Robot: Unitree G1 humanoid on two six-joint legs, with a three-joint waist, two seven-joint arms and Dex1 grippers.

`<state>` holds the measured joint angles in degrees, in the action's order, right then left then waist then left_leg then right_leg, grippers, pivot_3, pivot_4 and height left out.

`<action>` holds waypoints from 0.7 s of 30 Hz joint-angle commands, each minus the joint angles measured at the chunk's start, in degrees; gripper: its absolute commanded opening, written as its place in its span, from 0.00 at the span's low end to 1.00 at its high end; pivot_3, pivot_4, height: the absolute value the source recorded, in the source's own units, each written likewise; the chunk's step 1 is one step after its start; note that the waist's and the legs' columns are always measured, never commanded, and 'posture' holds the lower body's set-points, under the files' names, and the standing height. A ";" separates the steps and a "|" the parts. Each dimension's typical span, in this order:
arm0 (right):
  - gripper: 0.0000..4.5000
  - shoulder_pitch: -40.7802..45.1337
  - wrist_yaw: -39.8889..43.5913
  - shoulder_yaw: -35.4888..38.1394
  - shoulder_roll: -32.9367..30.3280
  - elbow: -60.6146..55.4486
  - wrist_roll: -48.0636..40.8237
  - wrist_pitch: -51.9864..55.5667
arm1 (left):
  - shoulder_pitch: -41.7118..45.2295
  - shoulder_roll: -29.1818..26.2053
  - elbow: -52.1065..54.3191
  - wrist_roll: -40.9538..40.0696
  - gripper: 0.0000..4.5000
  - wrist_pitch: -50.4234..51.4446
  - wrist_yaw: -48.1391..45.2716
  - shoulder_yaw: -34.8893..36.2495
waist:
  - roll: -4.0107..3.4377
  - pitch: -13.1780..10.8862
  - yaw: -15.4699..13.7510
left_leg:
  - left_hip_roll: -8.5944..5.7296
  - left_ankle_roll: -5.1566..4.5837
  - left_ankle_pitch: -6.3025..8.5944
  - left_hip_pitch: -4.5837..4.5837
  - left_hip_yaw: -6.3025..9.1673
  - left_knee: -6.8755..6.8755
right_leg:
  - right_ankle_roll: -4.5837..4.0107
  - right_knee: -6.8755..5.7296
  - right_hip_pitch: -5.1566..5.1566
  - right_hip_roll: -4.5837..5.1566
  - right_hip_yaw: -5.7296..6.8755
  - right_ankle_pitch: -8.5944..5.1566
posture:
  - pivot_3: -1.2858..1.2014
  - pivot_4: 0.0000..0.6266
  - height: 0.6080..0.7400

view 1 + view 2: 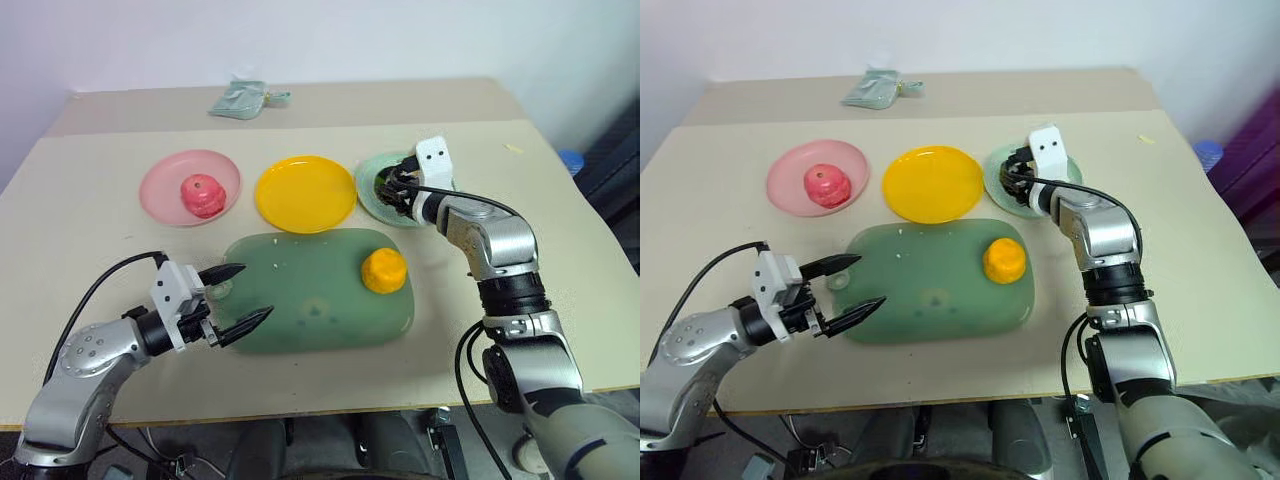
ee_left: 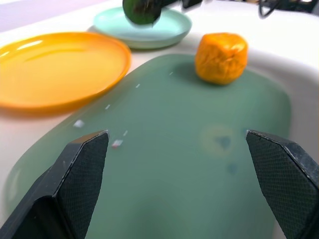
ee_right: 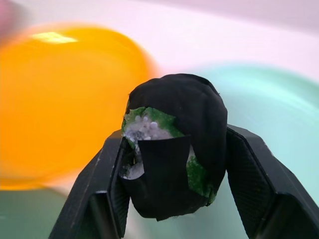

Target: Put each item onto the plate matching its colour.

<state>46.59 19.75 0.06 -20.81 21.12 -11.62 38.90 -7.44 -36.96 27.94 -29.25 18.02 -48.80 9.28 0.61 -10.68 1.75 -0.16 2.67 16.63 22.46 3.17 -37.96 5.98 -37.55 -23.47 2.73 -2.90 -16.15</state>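
- Three plates in a row on the table (image 1: pixel 90 190): pink plate (image 1: pixel 165 180), yellow plate (image 1: pixel 305 193), mint plate (image 1: pixel 372 190).
- Three toy foods: pink ball (image 1: pixel 202 195), orange lump (image 1: pixel 383 270), green-black lump (image 3: pixel 174 144).
- One large green mat (image 1: pixel 300 290) just below the plates; one small crumpled packet (image 1: pixel 240 98) at the far table edge.
- Pink ball sits on the pink plate. Orange lump rests on the mat's right end, apart from the yellow plate, which is bare.
- Right gripper (image 3: pixel 174 199) pinches the green-black lump between its fingers, over the mint plate.
- Left gripper (image 1: pixel 245 295) spread wide, nothing between the fingers, at the mat's left edge, pointing across it.
- Right wrist view gives the lump's surface: black wrap with green patches and a whitish spot, mint plate behind it, yellow plate to one side. Head views have the lump mostly hidden by the gripper.
- Left wrist view looks low along the mat: orange lump, yellow plate and the held lump above the mint plate. Whether the lump touches the plate, cannot tell.
- Pink plate and packet appear in the head views.
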 commanded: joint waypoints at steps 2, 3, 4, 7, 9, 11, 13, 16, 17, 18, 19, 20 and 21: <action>0.97 2.60 4.11 0.81 -1.62 -1.72 0.67 -8.59 | 0.50 -0.14 2.44 -0.79 1.00 0.29 0.57 -0.08 | -0.04 -0.02 0.78 | 0.01 0.00 0.00 0.02 0.01 0.02 | 0.00 0.00 -0.01 -0.01 0.00 0.00 | 0.52 0.24 1.00; 0.99 1.68 6.00 0.66 -2.39 -4.58 0.13 -9.36 | 0.23 -0.20 2.63 -0.90 1.00 0.29 0.57 0.09 | -0.07 -0.04 0.84 | 0.02 -0.01 0.00 0.02 0.01 0.02 | 0.00 0.00 -0.02 0.00 -0.01 0.00 | 0.52 0.24 1.00; 0.99 0.56 8.29 0.69 -3.21 -7.62 -0.84 -9.58 | -0.09 -0.22 2.76 -0.96 1.00 0.20 0.53 0.24 | -0.10 -0.06 0.81 | 0.02 -0.02 0.01 0.03 0.01 0.02 | 0.00 0.00 -0.03 0.00 -0.02 0.00 | 0.52 0.24 1.00; 0.99 -6.90 20.44 1.23 -8.30 -21.41 -7.96 -7.72 | -1.20 -0.21 2.73 -0.89 1.00 -0.35 0.25 0.59 | -0.10 -0.05 0.42 | 0.04 -0.05 0.03 0.06 0.08 0.02 | 0.00 0.03 -0.02 0.01 0.00 0.00 | 0.52 0.24 1.00; 0.99 -13.90 28.34 1.51 -12.70 -29.98 -12.95 -6.30 | -1.67 -0.27 2.53 -0.90 1.00 -0.67 -0.02 0.77 | -0.09 -0.05 0.08 | 0.13 -0.11 0.06 0.03 0.15 0.01 | 0.01 0.13 0.10 0.04 0.05 0.00 | 0.52 0.24 1.00; 0.99 -19.95 33.44 1.02 -16.52 -35.38 -15.27 -5.92 | -1.73 -0.40 2.14 -0.95 1.00 -0.87 -0.41 0.76 | -0.08 -0.04 -0.68 | 0.13 -0.13 0.07 -0.02 0.19 -0.01 | 0.01 0.26 0.25 0.07 0.09 0.00 | 0.52 0.24 1.00; 0.99 -24.46 35.56 -0.26 -18.87 -38.05 -15.67 -5.20 | -1.21 -0.48 1.50 -0.93 1.00 -1.00 -0.99 0.35 | -0.08 -0.04 -0.86 | 0.11 -0.14 0.08 -0.04 0.14 -0.05 | 0.03 0.30 0.31 0.11 0.08 0.00 | 0.52 0.24 1.00; 0.99 -26.85 34.31 -3.33 -19.25 -36.87 -12.33 -5.49 | 0.01 -0.40 0.21 -0.59 1.00 -1.28 -1.85 -0.35 | -0.08 -0.04 -0.63 | 0.07 -0.14 0.08 -0.12 0.08 -0.09 | 0.02 0.25 0.35 0.06 0.07 0.01 | 0.52 0.24 1.00; 0.99 -26.95 33.81 -3.90 -19.05 -36.28 -11.60 -5.61 | 0.24 -0.37 -0.10 -0.46 1.00 -1.38 -2.08 -0.46 | -0.09 -0.04 -0.58 | 0.06 -0.14 0.08 -0.14 0.08 -0.10 | 0.01 0.24 0.35 0.00 0.06 0.01 | 0.52 0.24 1.00; 0.99 -27.08 33.32 -4.91 -18.45 -35.35 -11.00 -5.28 | 0.48 -0.32 -0.57 -0.29 1.00 -1.64 -2.37 -0.60 | -0.10 -0.04 -0.59 | 0.07 -0.14 0.08 -0.15 0.08 -0.10 | 0.01 0.22 0.35 -0.03 0.06 0.01 | 0.52 0.24 1.00; 0.99 -26.91 32.58 -5.98 -17.74 -34.32 -10.06 -5.22 | 0.61 -0.27 -1.02 -0.09 1.00 -1.99 -2.63 -0.71 | -0.09 -0.03 -0.64 | 0.06 -0.14 0.08 -0.15 0.09 -0.09 | 0.00 0.19 0.33 -0.03 0.06 0.01 | 0.52 0.24 1.00; 0.99 -26.79 32.10 -6.67 -17.28 -33.64 -9.36 -5.24 | 0.69 -0.22 -1.29 0.06 1.00 -2.23 -2.79 -0.79 | -0.06 -0.01 -0.65 | 0.07 -0.13 0.08 -0.15 0.11 -0.09 | 0.00 0.20 0.33 -0.05 0.06 0.00 | 0.52 0.24 1.00; 0.93 -26.36 31.12 -6.87 -16.55 -33.16 -8.86 -5.14 | 0.45 -0.21 -1.56 0.21 1.00 -2.66 -2.97 -0.63 | -0.06 -0.01 -0.67 | 0.07 -0.13 0.08 -0.15 0.12 -0.09 | 0.00 0.21 0.33 -0.05 0.06 0.00 | 0.52 0.24 1.00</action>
<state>20.30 51.76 -5.24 -38.37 -12.75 -21.36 33.48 -6.94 -37.11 26.35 -29.19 16.79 -51.21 8.38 0.55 -10.69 1.08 -0.09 2.53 16.70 22.31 3.28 -38.05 5.98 -37.33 -23.14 2.69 -2.84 -16.15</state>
